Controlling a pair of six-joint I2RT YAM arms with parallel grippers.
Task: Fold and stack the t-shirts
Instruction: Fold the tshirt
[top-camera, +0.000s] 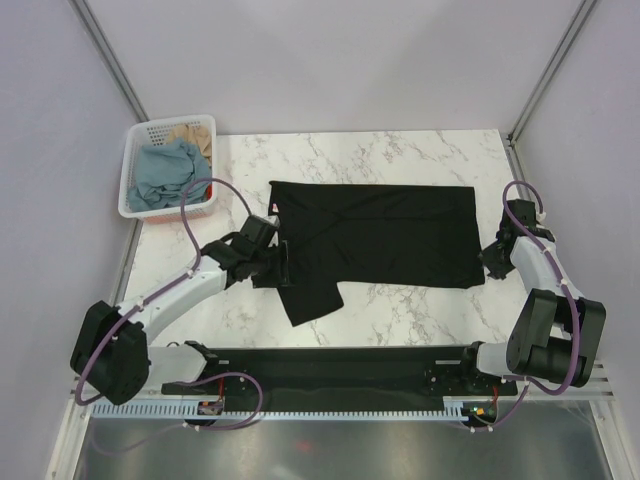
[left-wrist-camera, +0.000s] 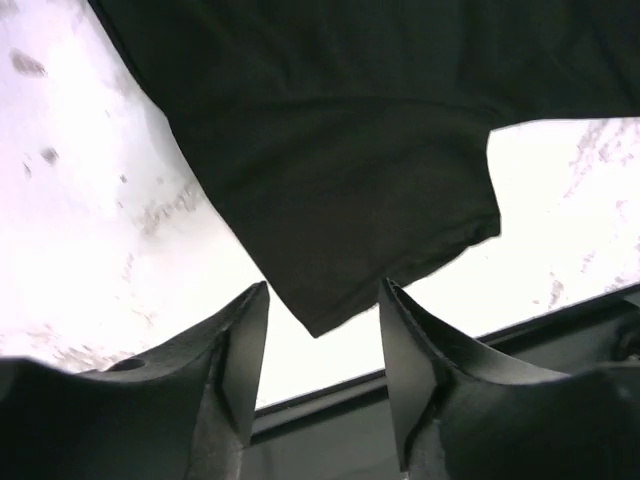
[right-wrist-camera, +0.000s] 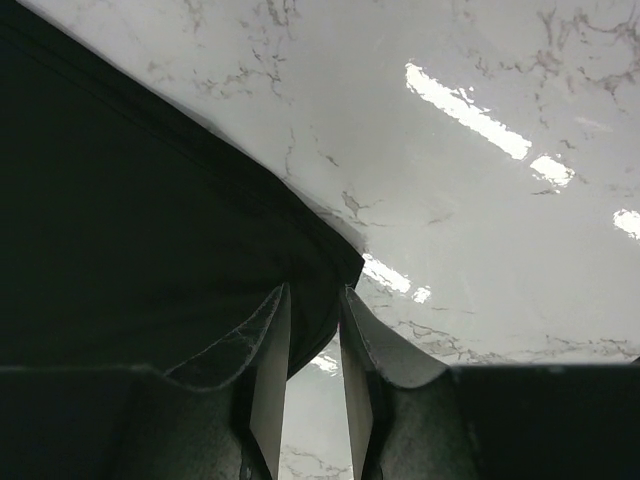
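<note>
The black t-shirt (top-camera: 380, 235) lies spread at the centre of the marble table (top-camera: 400, 160), neck towards 9 o'clock, one sleeve (top-camera: 310, 298) jutting out at 7 o'clock, so the work appears to be at an early fold. The left gripper (left-wrist-camera: 323, 300) hovers with jaws half open, the sleeve tip just ahead of them and ungripped. The right gripper (right-wrist-camera: 315, 292) sits at the hem corner, 4 o'clock, jaws narrowly apart, nothing clamped. Next, the left probably needs to close on the sleeve and lay it inward. Counted: one black shirt; one basket (top-camera: 128, 185) at 10 o'clock, holding one blue shirt (top-camera: 165, 175) and one tan shirt (top-camera: 195, 135).
</note>
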